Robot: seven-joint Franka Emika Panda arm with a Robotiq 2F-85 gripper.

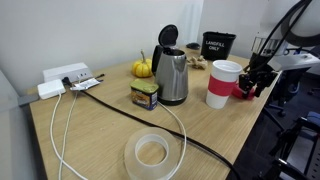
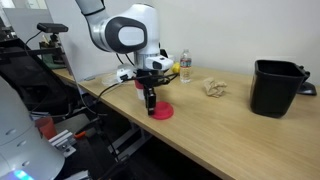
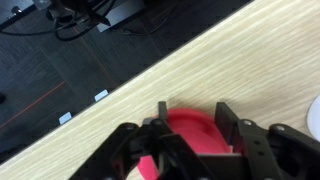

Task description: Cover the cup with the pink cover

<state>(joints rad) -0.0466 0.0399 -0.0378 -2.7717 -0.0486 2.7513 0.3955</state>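
The pink cover (image 3: pixel 195 135) lies flat on the wooden table near its edge. It also shows in both exterior views (image 2: pixel 163 111) (image 1: pixel 243 89). My gripper (image 3: pixel 195 118) is open and low over the cover, near its rim. I cannot tell whether the fingers touch it. In an exterior view the gripper (image 2: pixel 152 104) points straight down at the cover's left part. The cup (image 1: pixel 223 83), white with a red-pink band, stands upright just left of the gripper (image 1: pixel 251 82). Its mouth is uncovered.
A steel kettle (image 1: pixel 171 72) with its lid up stands beside the cup, with a rectangular tin, a small pumpkin (image 1: pixel 142 68) and a clear tape roll (image 1: pixel 152 153) nearby. Black cables (image 1: pixel 120 108) cross the table. A black bin (image 2: pixel 277 87) stands farther along. The table edge (image 3: pixel 110 95) is close.
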